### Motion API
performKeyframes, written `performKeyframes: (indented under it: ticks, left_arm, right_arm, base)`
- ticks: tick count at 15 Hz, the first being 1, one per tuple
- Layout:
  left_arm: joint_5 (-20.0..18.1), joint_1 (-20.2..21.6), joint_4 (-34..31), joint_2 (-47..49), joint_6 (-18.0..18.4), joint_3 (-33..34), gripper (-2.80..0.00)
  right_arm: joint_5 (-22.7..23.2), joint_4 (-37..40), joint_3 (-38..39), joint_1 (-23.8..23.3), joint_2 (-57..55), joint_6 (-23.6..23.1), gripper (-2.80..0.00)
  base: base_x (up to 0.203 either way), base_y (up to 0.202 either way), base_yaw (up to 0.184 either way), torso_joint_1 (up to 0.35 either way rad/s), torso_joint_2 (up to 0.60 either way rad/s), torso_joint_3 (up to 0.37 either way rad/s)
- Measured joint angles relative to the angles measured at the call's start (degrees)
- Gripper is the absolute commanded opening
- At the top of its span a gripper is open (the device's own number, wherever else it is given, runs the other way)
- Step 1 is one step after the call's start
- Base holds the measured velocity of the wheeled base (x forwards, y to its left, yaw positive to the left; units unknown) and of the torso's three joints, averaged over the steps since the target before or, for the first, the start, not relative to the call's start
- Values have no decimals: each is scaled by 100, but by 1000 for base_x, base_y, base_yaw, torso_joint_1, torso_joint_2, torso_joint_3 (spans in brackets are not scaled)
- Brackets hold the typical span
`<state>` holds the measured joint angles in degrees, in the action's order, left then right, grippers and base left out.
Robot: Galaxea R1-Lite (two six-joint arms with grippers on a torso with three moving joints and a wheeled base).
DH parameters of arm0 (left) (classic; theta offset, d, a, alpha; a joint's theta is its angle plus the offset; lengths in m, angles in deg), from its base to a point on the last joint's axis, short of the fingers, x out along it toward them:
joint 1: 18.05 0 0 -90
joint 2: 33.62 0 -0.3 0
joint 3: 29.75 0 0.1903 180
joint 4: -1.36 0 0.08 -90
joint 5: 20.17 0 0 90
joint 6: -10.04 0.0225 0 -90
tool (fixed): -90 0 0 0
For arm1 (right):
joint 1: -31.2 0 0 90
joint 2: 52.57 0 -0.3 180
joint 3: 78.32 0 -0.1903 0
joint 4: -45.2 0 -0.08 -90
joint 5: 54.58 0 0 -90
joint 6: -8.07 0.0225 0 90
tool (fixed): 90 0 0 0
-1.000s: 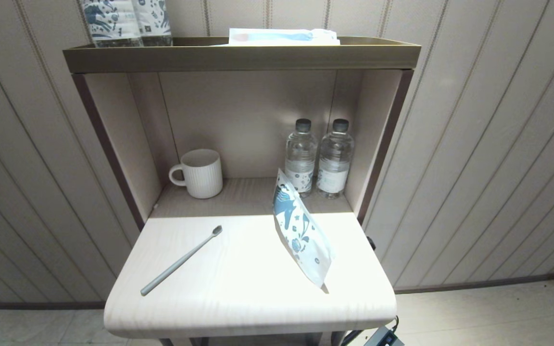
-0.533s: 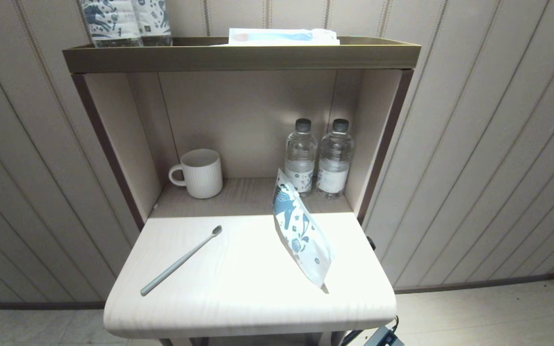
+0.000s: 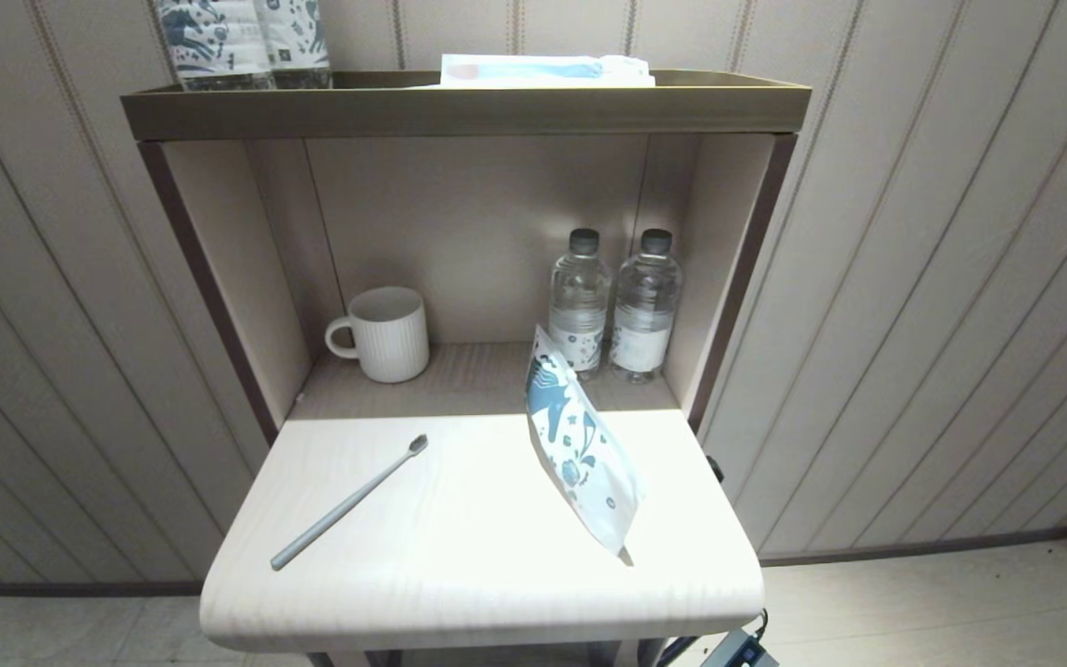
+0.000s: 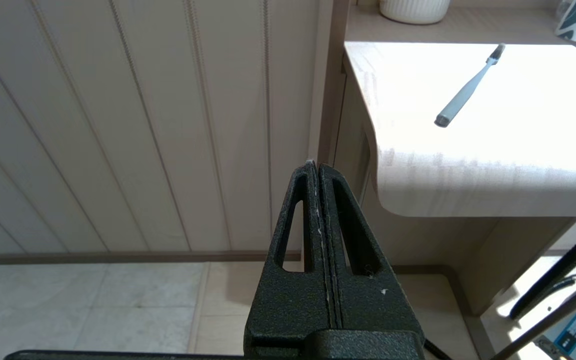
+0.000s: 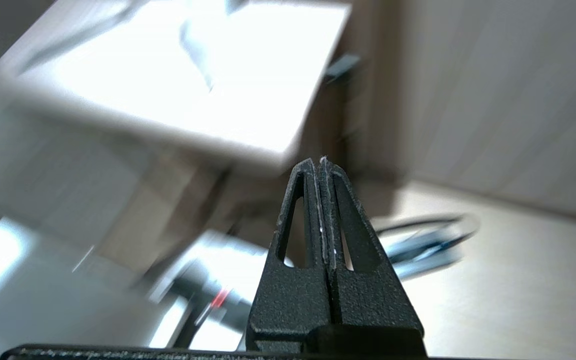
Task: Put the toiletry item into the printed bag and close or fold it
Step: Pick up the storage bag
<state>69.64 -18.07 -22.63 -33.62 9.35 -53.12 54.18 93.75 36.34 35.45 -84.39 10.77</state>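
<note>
The toiletry item, a slim grey toothbrush (image 3: pixel 348 503), lies diagonally on the left half of the pale tabletop (image 3: pixel 459 574), bristle head toward the shelf; it also shows in the left wrist view (image 4: pixel 468 89). The printed bag (image 3: pixel 580 446), white with a blue horse and doodles, stands on edge on the right half, leaning. Neither arm shows in the head view. My left gripper (image 4: pixel 316 165) is shut on nothing, low beside the table's left side. My right gripper (image 5: pixel 319 162) is shut and empty, below the table's front right corner.
A white ribbed mug (image 3: pixel 383 333) and two clear water bottles (image 3: pixel 612 304) stand in the shelf niche behind the tabletop. Printed packs (image 3: pixel 237 42) and a flat packet (image 3: pixel 543 69) sit on the top shelf. Cables (image 5: pixel 428 240) lie on the floor at the right.
</note>
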Motion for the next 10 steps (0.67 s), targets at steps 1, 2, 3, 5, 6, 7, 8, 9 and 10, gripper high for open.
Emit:
performKeyframes:
  ticks: [1,2,3,5,6,7,8,9,10]
  left_arm:
    - [0,0,0,0,0,0,-280]
    - [2,0,0,2,0,0,-280]
    - [0,0,0,0,2,0,-280]
    - [0,0,3,1,1,0,-280]
    - [2,0,0,0,0,0,-280]
    - [2,-2,3,0,0,0,-280]
    - [2,-2,3,2,2,0,-280]
    - [0,-2,2,0,2,0,-280]
    - [0,-2,3,0,2,0,-280]
  right_arm:
    - [383,405,-164,416,-401,-50,-280]
    - [684,774,-288,933,-751,-67,-280]
    - [855,1041,-367,1465,-1063,-55,-280]
    - [916,1267,-454,2303,-1776,-1,0]
    - [863,1192,-459,2536,-2090,19,0]
    - [709,917,-419,2712,-2358,39,0]
    - [473,533,-334,2865,-2575,65,-280]
    - [163,93,-213,3046,-2757,85,-280]
    - [-242,-379,-45,3300,-2951,97,-280]
  base:
    - [0,0,0,0,0,0]
    - [0,0,0,0,0,0]
    - [0,0,0,0,0,0]
    - [0,0,0,0,0,0]
    - [0,0,0,0,0,0]
    - [0,0,0,0,0,0]
    - [0,0,0,0,0,0]
    - [0,0,0,0,0,0]
    - [0,0,0,0,0,0]
